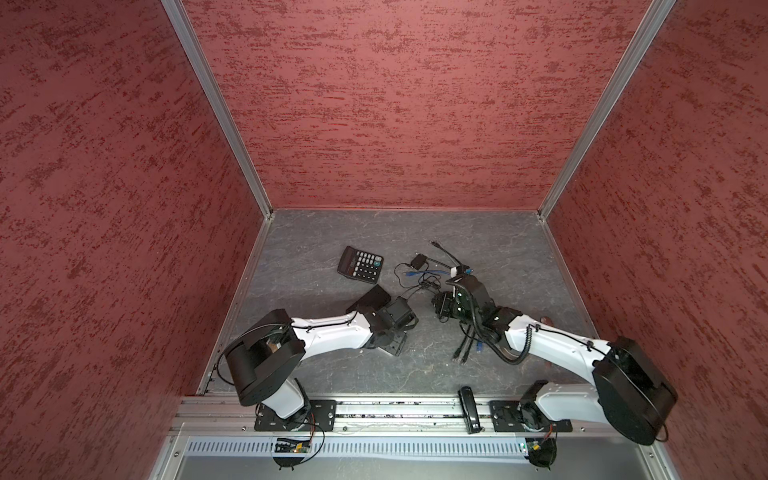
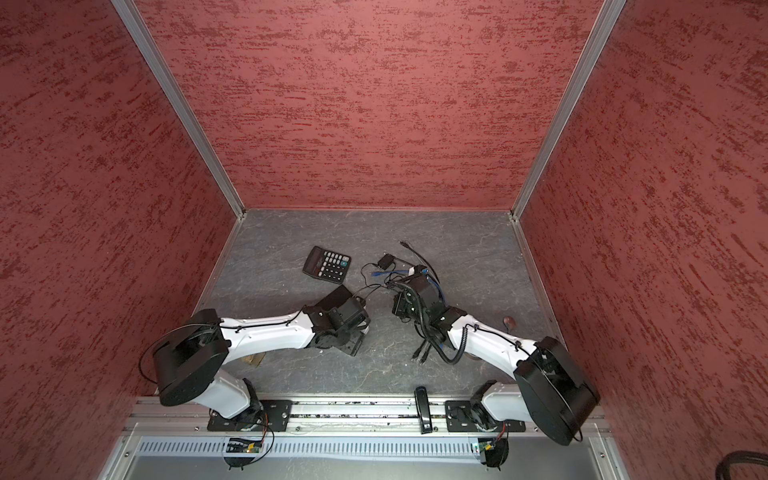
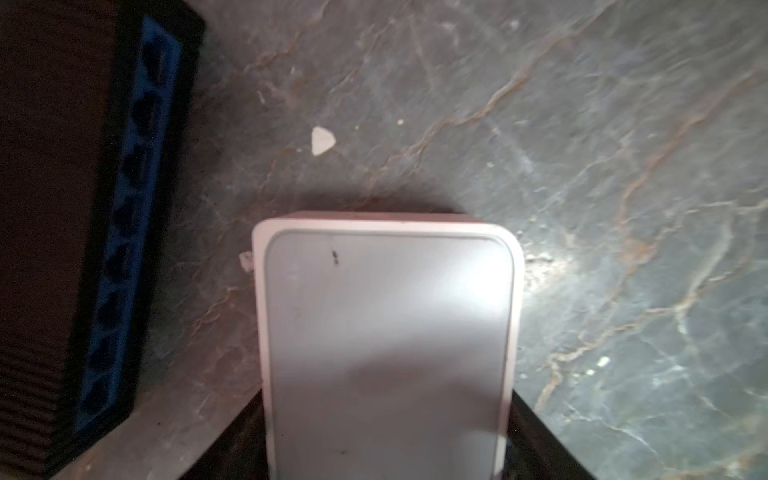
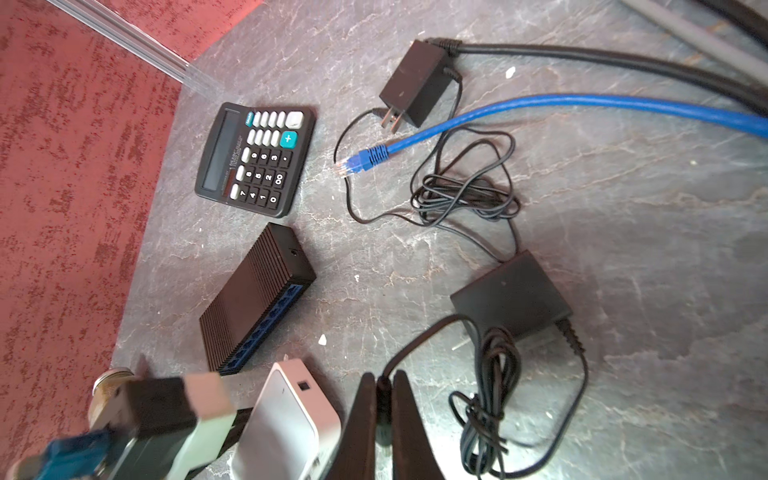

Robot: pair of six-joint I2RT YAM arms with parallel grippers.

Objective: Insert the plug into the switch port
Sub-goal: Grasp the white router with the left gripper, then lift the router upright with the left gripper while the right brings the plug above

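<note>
- Red textured walls [image 1: 374, 104] are enclosing a grey marbled table [image 1: 511, 249], with the work lying mid-table
- The switch [image 4: 249, 299] is lying flat with its row of blue ports [image 3: 137, 199] facing sideways; every port I can make out is showing empty
- The blue plug [image 4: 361, 160] is lying loose on the table, well apart from the switch, off the switch end that has the small round socket; its cable [image 4: 582, 102] is trailing away from the switch
- The left gripper [image 1: 399, 322] is hanging by the port side of the switch, gripping a white box [image 3: 386, 340] with black fingers flanking both its sides; the box is near the switch, apart from it
- The right gripper [image 4: 383, 382] is pinching a thin black cord [image 4: 405, 347], jaws pressed together, further out from the switch's port side than the box; the cord is running to a black adapter [image 4: 511, 295]
- A calculator [image 4: 255, 158] is lying just past the socket end of the switch
- I am judging the insertion as not yet begun: I am taking the black adapter cord's plug as the one meant, to go into the white box's socket, and the right gripper is holding it
- The pinched cord is ending in a plug of its own
- Lining the plug up with the white box's socket and pushing it home are both looking left to do
</note>
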